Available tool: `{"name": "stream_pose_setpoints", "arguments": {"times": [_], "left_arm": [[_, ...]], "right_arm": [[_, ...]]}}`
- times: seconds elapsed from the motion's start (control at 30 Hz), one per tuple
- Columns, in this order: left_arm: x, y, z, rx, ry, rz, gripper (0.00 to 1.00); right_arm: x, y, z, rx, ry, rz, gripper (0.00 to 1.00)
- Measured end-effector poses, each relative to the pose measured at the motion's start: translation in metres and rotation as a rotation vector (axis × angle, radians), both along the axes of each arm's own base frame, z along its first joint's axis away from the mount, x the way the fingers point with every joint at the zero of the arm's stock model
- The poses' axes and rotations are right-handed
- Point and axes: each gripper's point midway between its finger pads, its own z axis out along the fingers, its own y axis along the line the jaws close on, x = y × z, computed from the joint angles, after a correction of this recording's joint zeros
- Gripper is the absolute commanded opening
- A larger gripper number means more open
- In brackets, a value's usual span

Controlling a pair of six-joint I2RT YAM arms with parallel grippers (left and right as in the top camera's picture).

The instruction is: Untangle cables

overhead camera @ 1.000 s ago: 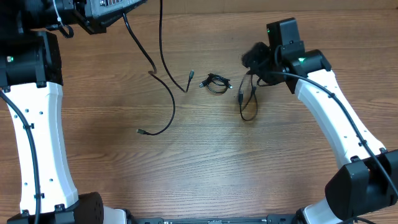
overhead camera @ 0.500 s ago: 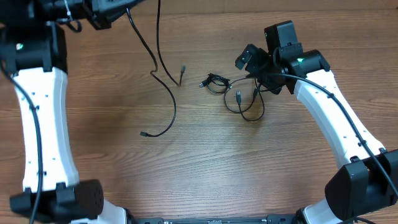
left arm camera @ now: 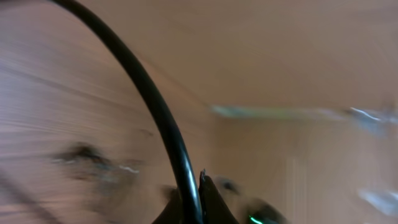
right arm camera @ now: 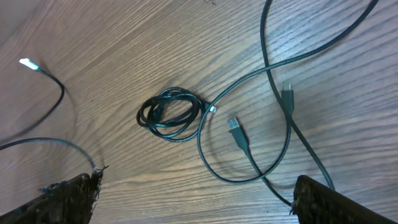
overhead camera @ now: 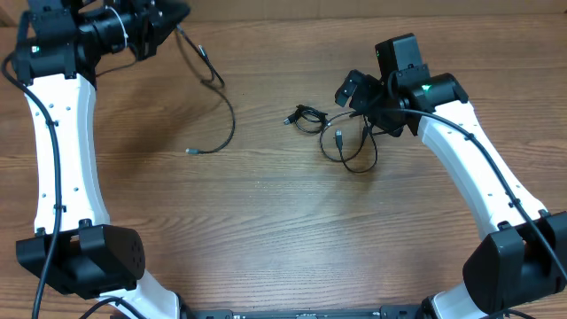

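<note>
Wood-grain table (overhead camera: 283, 230): is carrying three thin black cables across its far half.
Left gripper (overhead camera: 174, 19): is pinching the long strand (overhead camera: 229, 111) in closed jaws at the far left corner. The strand's free plug is lying on the wood, well apart from the other cables.
Left wrist view: is showing little beyond blur, just the long strand running down into the jaws.
Right gripper (right arm camera: 196, 182): is hanging with fingers spread wide and holding nothing, above the looped strand (right arm camera: 214, 163).
Coiled bundle (right arm camera: 171, 113): is sitting between the two arms, wound tight on itself. One run of the looped strand is passing right against its edge (whether it threads through the coil cannot be told).
Looped strand's plugs (right arm camera: 237, 130): are lying inside the loop, where its own runs are crossing.
Risk, right side: a closing grasp here is likely catching two crossed runs at once, which would tighten the loop instead of opening it.
Risk, bundle: any pull on the looped strand may be dragging the coil along, if the two are hooked.
Risk, left side: a fast swing could be whipping the loose plug across the wood or off the edge.
</note>
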Motion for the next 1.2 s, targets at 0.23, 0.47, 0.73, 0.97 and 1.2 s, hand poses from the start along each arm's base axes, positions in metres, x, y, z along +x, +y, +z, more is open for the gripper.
{"name": "stream_pose_setpoints", "arguments": {"times": [0.23,0.47,0.73,0.97,1.2], "left_arm": [[0.01,0.063,-0.06,0.546,0.01,0.194,0.04],[0.035,0.095,0.003,0.875,-0.295,0.261,0.04],[0.081,0.18,-0.024,1.181,-0.217,0.553,0.04],[0.086,0.227,-0.058,1.322,-0.071,0.687,0.04],[0.037,0.307,-0.009,1.577,0.088,1.144,0.04]], "right_arm": [[0.002,0.001,-0.014,-0.015,0.029,0.013,0.95],[0.0,0.009,-0.054,0.001,0.137,0.039,0.92],[-0.011,0.018,-0.055,0.051,0.182,0.066,0.92],[-0.011,0.019,-0.055,0.057,0.186,0.07,0.92],[-0.016,0.018,-0.056,0.043,0.198,0.095,0.92]]}}
